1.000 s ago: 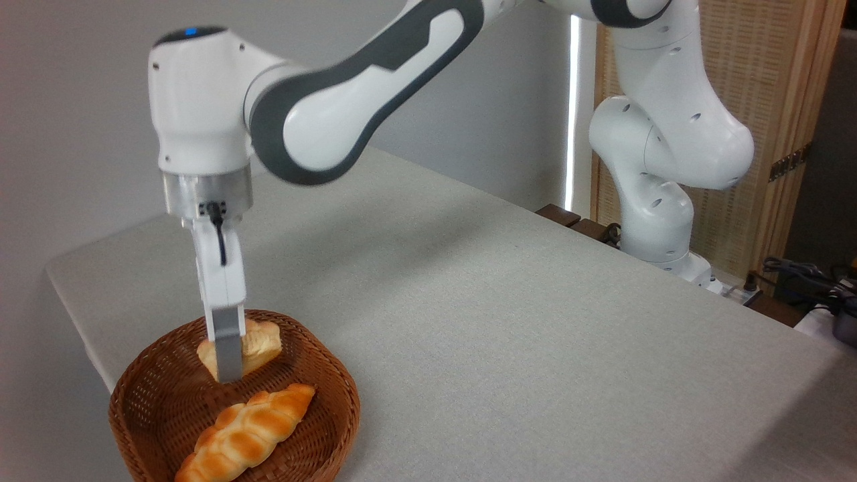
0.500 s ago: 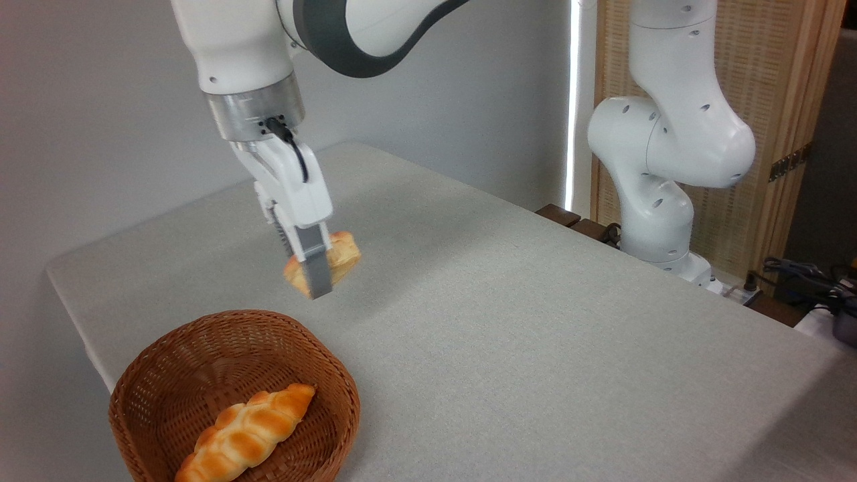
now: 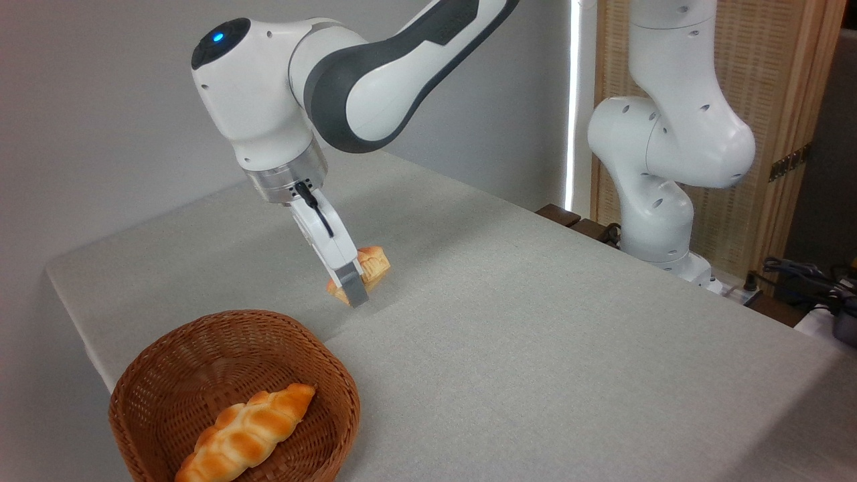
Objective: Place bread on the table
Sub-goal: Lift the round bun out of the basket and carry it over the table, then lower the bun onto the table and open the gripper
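The white and dark grey arm reaches from its base at the right rear of the table, passes high out of the top of the picture and comes down again toward the left, where the wrist, with a blue light on its top, tilts so that the gripper slants down and to the right. The near finger, grey at its tip, lies across the front of the bread, and the far finger is hidden behind it, so the gripper is clamped on the bread. A black cable runs down the side of the gripper body. The bread is a small golden-orange bun with a ridged, knotted surface, paler at the folds; it sits tilted in the grasp, with its lower edge very close to the light grey cloth-like surface, though whether it touches the table cannot be told. It is near the middle of the table's left half, beyond and to the right of a brown wicker basket at the front left corner. In the basket lies a longer braided golden loaf, resting diagonally.
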`<action>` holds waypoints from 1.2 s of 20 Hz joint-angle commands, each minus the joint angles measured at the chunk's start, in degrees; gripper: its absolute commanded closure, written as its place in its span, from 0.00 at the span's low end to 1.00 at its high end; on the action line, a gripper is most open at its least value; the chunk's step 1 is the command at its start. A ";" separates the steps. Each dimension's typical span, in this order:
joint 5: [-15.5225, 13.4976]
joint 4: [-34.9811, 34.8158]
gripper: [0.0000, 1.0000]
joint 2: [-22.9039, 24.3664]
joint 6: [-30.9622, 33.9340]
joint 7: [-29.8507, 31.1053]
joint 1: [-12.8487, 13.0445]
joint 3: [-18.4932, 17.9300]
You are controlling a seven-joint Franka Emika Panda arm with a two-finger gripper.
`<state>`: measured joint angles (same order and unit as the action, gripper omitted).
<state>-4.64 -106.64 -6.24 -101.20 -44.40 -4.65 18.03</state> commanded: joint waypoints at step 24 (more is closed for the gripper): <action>0.07 14.87 0.00 6.16 5.31 0.01 -6.33 -5.01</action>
<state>-4.59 -95.28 0.57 -98.56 -44.41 -10.51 15.06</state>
